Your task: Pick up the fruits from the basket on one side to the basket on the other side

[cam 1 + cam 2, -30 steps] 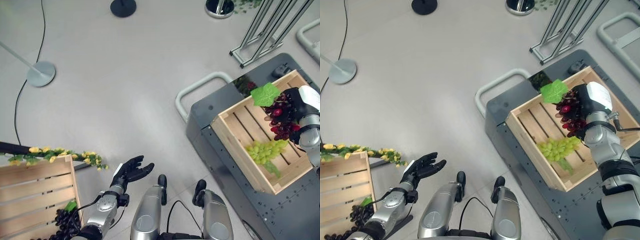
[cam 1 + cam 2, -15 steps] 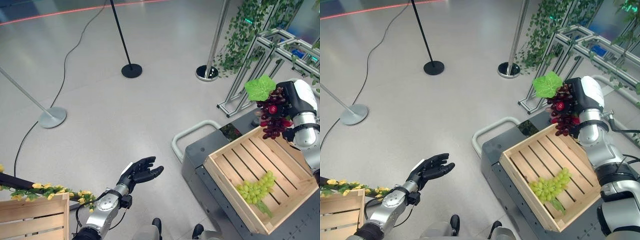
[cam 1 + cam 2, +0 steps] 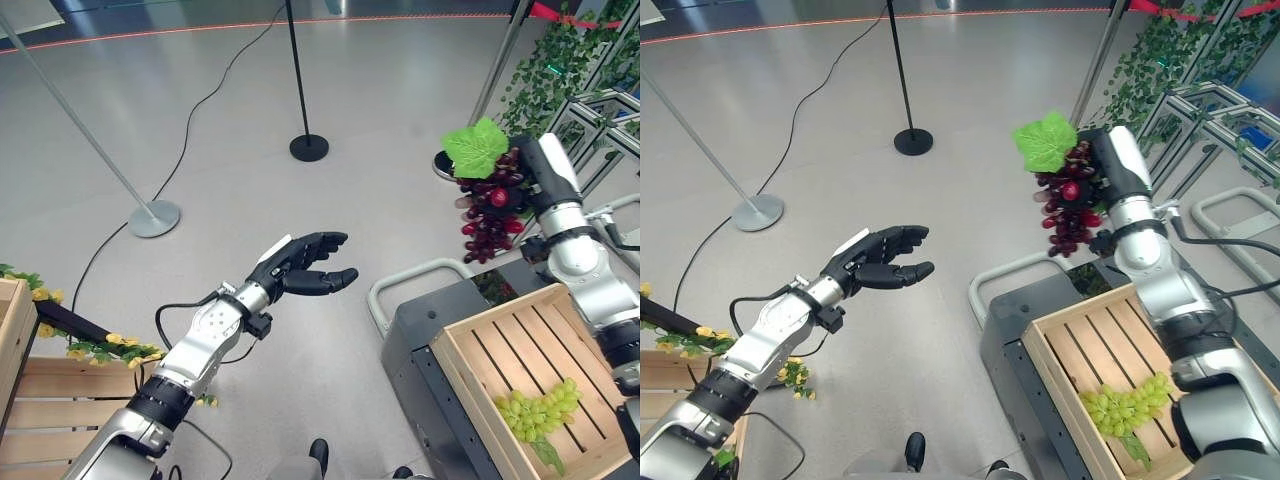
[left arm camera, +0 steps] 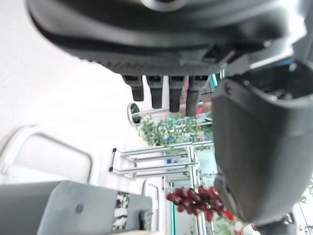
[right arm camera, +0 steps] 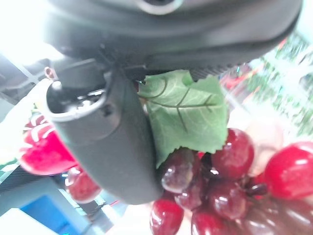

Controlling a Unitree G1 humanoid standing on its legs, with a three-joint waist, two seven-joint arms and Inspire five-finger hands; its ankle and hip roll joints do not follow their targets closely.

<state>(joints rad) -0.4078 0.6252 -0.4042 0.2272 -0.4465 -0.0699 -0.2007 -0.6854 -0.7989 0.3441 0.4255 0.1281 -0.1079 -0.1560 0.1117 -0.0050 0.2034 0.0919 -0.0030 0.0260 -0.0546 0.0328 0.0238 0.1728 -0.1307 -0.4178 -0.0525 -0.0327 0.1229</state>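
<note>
- High above the grey floor (image 3: 230, 110), a bunch of red grapes (image 3: 490, 208) with a green leaf (image 3: 476, 147) on top hangs from the right hand (image 3: 1105, 165), whose fingers and thumb are curled round its top; the right wrist view shows the thumb (image 5: 115, 142) pressed beside the leaf and berries.
- Well apart from the bunch, the left hand (image 3: 300, 267) is raised over the floor, fingers straight and loosely spread, thumb apart, holding nothing.
- Below and to the right of the hanging bunch, a wooden crate (image 3: 480, 375) sits on a dark grey cart (image 3: 425, 335) with a pale tubular handle (image 3: 400, 285).
- Inside that crate lies a bunch of green grapes (image 3: 538, 414) on the slats.
- At the lower left stands another wooden crate (image 3: 50, 420), with a strand of yellow flowers (image 3: 100, 345) along its edge.
- Further out on the floor stand a black post with a round base (image 3: 308, 146), a slanting silver post with a disc base (image 3: 152, 217), a metal rack (image 3: 1200, 105) and hanging green vines (image 3: 1155, 60).
</note>
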